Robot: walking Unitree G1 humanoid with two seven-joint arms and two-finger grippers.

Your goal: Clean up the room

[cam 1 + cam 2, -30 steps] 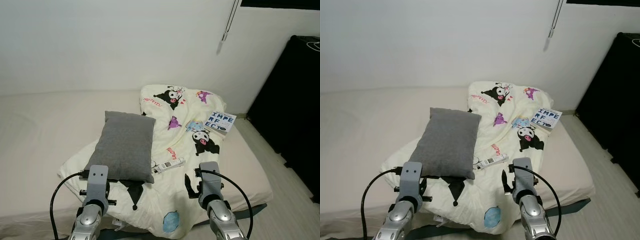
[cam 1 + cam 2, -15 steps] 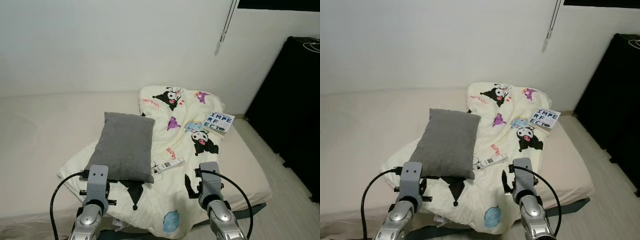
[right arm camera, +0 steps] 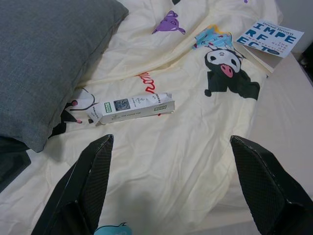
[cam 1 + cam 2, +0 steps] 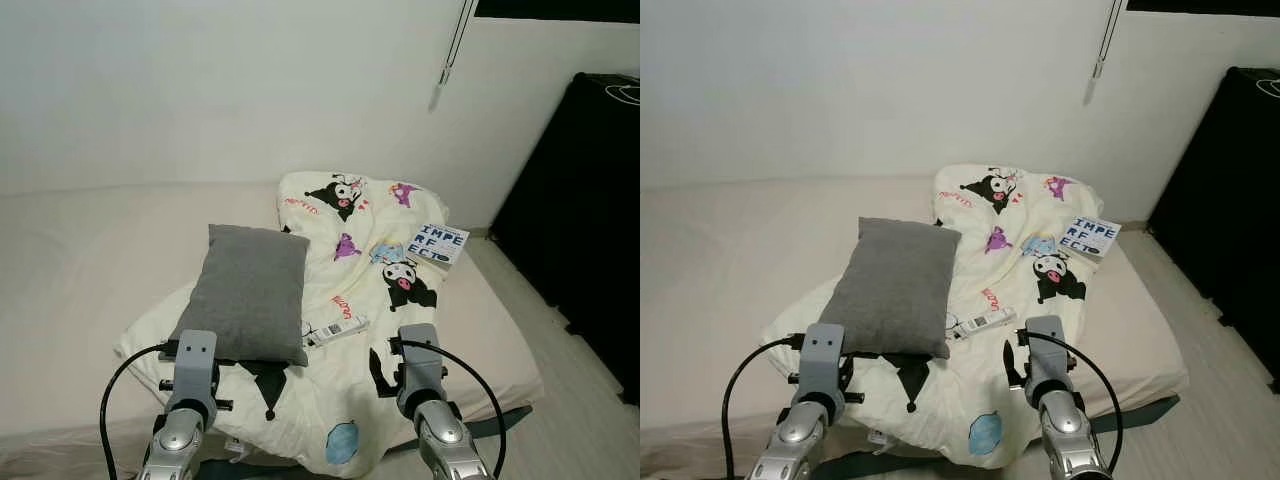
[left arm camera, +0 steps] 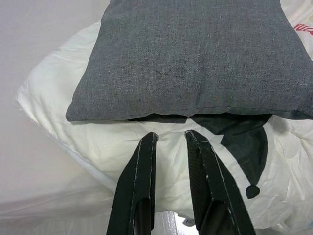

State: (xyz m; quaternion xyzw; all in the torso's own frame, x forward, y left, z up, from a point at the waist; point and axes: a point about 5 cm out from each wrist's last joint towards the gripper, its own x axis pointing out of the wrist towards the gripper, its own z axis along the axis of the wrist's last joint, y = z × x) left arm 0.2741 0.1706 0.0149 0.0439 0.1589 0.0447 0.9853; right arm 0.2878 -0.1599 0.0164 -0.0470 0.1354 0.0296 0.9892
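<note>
We stand at the foot of a low bed (image 4: 70,260) whose cream cartoon-print blanket (image 4: 385,225) lies rumpled across its right half. On the blanket rest a grey pillow (image 4: 248,290), a small white carton (image 3: 132,108) just beside the pillow's lower right corner, and a paperback book (image 4: 437,243) at the blanket's far right edge, near a black cabinet (image 4: 580,210).

Our left gripper (image 5: 170,144) hovers low over the blanket just short of the pillow's near edge, its fingers almost together with only a narrow slit between them and nothing in them. Our right gripper (image 3: 171,161) hangs above the blanket with its fingers spread wide and empty, and the carton lies ahead of it, between the two tips.

We judge the tidying has barely begun: every loose item is still on the bed. The carton looks like the natural first pick for the right arm. To do it well, we should come down with the fingers straddling the carton's short width, not its length, and press lightly, since thin card crushes and the soft quilt beneath will give. We should keep clear of the pillow's corner so that it is not dragged along, and avoid pinching a fold of blanket with the carton.
</note>
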